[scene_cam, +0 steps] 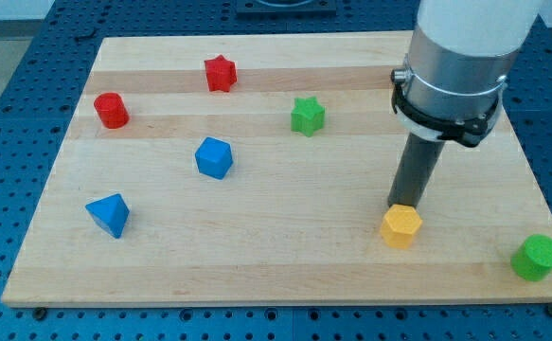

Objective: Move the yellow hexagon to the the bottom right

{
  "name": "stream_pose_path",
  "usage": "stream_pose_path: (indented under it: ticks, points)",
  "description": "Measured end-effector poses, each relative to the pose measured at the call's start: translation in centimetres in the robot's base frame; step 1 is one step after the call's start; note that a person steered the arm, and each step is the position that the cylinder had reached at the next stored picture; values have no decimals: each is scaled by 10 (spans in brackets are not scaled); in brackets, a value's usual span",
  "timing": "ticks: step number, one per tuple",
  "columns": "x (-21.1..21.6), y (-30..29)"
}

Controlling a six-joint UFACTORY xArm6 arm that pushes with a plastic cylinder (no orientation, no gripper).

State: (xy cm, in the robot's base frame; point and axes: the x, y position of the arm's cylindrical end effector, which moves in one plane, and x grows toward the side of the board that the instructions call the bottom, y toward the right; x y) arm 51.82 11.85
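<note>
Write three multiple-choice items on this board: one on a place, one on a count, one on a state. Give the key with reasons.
1. Where is the green cylinder block?
A. the view's bottom right
B. the view's top left
C. the centre

2. How many blue blocks lie on the wooden board?
A. one
B. two
C. four

3. Where is my tip relative to the yellow hexagon block?
A. far away, beside the red star block
B. right behind the hexagon's top edge
C. out of view

Key:
1 A: green cylinder block sits by that corner.
2 B: blue cube, blue pyramid.
3 B: my tip meets the yellow hexagon block.

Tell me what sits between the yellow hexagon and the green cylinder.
Nothing: in the camera view only bare board separates the yellow hexagon from the green cylinder. My tip touches the hexagon's top edge.
</note>
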Motion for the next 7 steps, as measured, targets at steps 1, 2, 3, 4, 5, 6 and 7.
stream_pose_path:
  ticks: [1,2,3,4,5,6,7]
  points:
    - [1,-27]
    - [-1,-57]
    - [9,-55]
    - [9,-24]
    - [9,17]
    - [10,38]
    - [4,18]
